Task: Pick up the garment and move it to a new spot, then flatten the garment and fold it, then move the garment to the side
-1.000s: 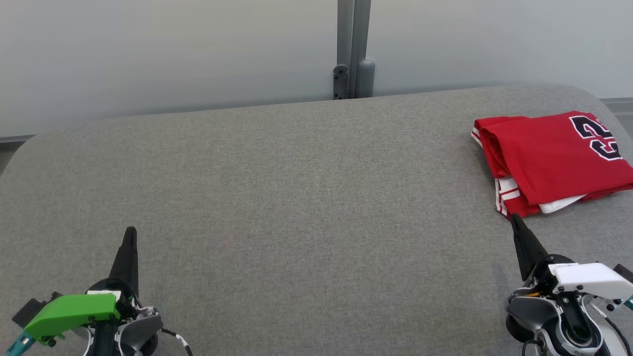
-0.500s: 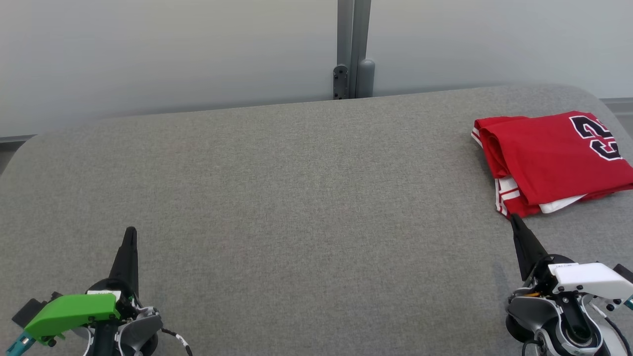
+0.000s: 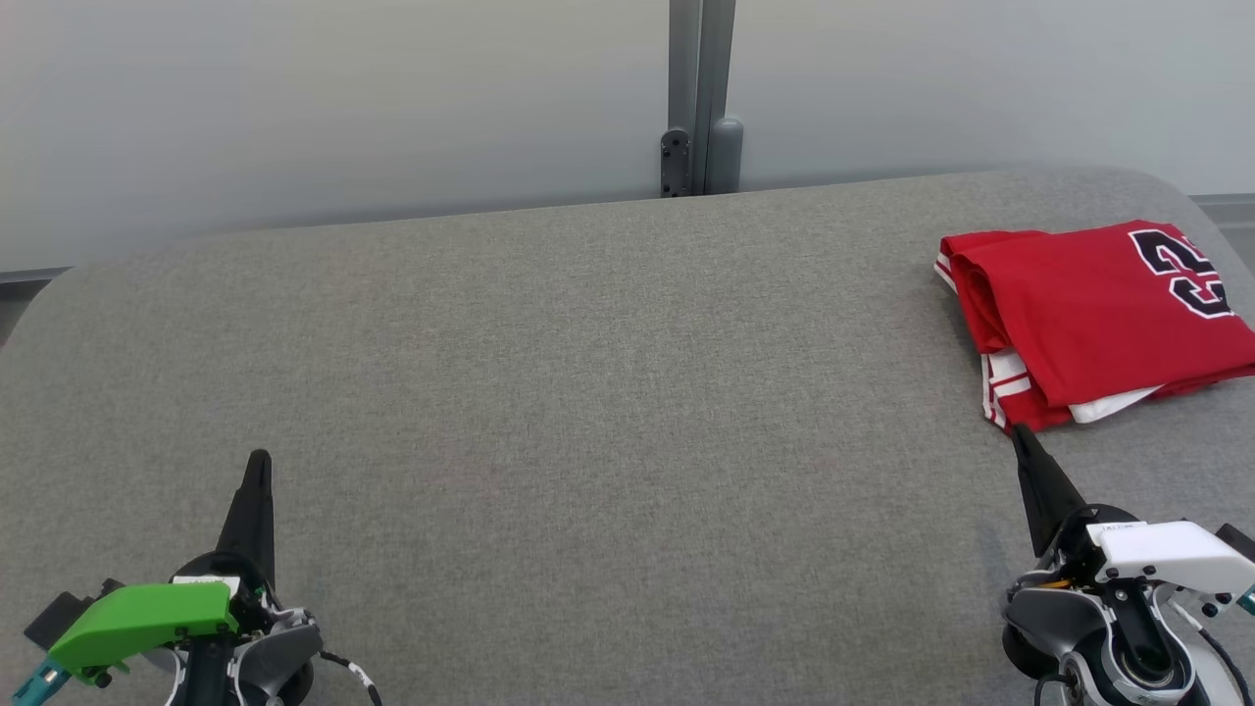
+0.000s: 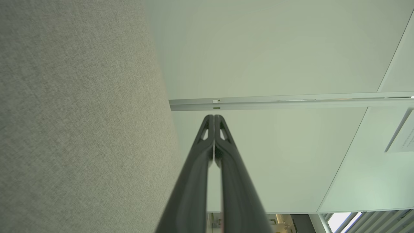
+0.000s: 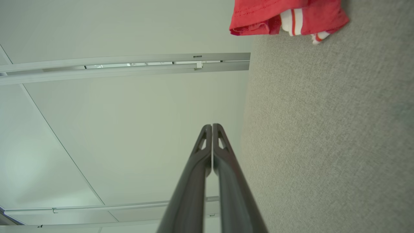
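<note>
**Folded jersey lies at the right side, both pincers closed and empty**

Nearest in the head view, the left gripper (image 3: 259,463) sits at about 7 o'clock, its green-capped wrist low in the corner and its dark fingers pointing toward 12. In the left wrist view its two fingers (image 4: 207,136) press together at the tips with nothing between them. At about 5 o'clock the right gripper (image 3: 1021,436), with a white-capped wrist, leans slightly toward 11. Its jaws are likewise pinched tight and hold nothing, as the right wrist view shows (image 5: 212,127).

Both rest over the grey fabric table (image 3: 588,392), whose middle is bare cloth.

Just beyond the right gripper's tip, close to it though contact cannot be judged, lies the red garment (image 3: 1098,314) at about 2 to 3 o'clock. It is folded into a flat stack near the table's right edge, with white-striped trim along its near corner and a dark number on top.

Farthest, at 12 o'clock, a grey post (image 3: 701,98) stands against the pale wall (image 3: 343,98).
</note>
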Robot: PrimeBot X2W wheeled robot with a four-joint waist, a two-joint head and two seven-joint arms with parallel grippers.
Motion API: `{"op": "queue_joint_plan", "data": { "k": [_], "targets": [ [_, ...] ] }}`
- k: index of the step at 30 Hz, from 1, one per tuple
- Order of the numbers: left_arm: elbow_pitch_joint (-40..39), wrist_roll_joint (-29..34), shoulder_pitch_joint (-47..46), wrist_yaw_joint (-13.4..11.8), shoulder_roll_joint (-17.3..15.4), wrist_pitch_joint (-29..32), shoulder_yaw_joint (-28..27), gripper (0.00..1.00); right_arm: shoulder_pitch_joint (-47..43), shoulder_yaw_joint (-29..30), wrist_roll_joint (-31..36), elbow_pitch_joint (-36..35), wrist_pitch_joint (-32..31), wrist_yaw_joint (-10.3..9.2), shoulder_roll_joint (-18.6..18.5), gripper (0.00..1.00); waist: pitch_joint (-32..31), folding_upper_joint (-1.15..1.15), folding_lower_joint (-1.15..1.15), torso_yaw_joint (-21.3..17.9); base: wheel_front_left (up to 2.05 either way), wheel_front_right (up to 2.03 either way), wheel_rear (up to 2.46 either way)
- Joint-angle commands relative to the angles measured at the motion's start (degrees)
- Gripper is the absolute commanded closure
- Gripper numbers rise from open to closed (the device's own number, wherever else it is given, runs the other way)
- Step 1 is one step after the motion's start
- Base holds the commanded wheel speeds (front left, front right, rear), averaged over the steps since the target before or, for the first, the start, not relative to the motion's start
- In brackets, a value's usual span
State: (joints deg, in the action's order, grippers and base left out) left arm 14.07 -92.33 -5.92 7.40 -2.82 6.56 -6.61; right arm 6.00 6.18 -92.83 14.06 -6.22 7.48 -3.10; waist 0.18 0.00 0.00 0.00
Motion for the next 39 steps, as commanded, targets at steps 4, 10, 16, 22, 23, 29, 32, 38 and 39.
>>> {"op": "queue_joint_plan", "data": {
  "k": [4,10,16,22,23,29,32,38,39],
  "targets": [
    [0.0,-0.1,-0.6,0.3,-0.1,0.2,-0.1,1.00,0.3,0.2,0.2,-0.1,-0.3,0.02,-0.1,1.00,0.0,0.00,0.00,0.0,0.00,0.00,0.00],
    [0.0,-0.1,-0.6,0.3,-0.1,0.2,-0.1,1.00,0.3,0.2,0.3,-0.1,-0.3,0.02,-0.1,1.00,0.0,0.00,0.00,0.0,0.00,0.00,0.00],
    [0.0,-0.1,-0.6,0.3,-0.1,0.2,-0.1,1.00,0.4,0.2,0.3,-0.1,-0.3,0.02,-0.1,1.00,0.0,0.00,0.00,0.0,0.00,0.00,0.00],
    [0.0,-0.1,-0.6,0.3,-0.1,0.2,-0.1,1.00,0.4,0.2,0.3,-0.1,-0.3,0.02,0.0,1.00,0.0,0.00,0.00,0.0,0.00,0.00,0.00],
    [0.0,-0.1,-0.6,0.3,-0.1,0.2,-0.1,1.00,0.4,0.2,0.3,-0.1,-0.3,0.02,0.0,1.00,0.0,0.00,0.00,0.0,0.00,0.00,0.00],
    [0.0,-0.1,-0.6,0.3,-0.1,0.2,-0.1,1.00,0.4,0.3,0.3,-0.1,-0.3,0.02,0.0,1.00,0.0,0.00,0.00,0.0,0.00,0.00,0.00],
    [0.0,-0.1,-0.6,0.3,-0.1,0.2,-0.1,1.00,0.4,0.3,0.4,-0.1,-0.3,0.02,0.0,1.00,0.0,0.00,0.00,0.0,0.00,0.00,0.00],
    [0.0,-0.1,-0.6,0.3,-0.1,0.2,-0.1,1.00,0.4,0.3,0.4,-0.1,-0.3,0.02,0.0,1.00,0.0,0.00,0.00,0.0,0.00,0.00,0.00],
    [0.0,-0.1,-0.6,0.3,-0.1,0.2,-0.1,1.00,0.4,0.3,0.4,-0.1,-0.3,0.02,0.0,1.00,0.0,0.00,0.00,0.0,0.00,0.00,0.00]
  ]
}}
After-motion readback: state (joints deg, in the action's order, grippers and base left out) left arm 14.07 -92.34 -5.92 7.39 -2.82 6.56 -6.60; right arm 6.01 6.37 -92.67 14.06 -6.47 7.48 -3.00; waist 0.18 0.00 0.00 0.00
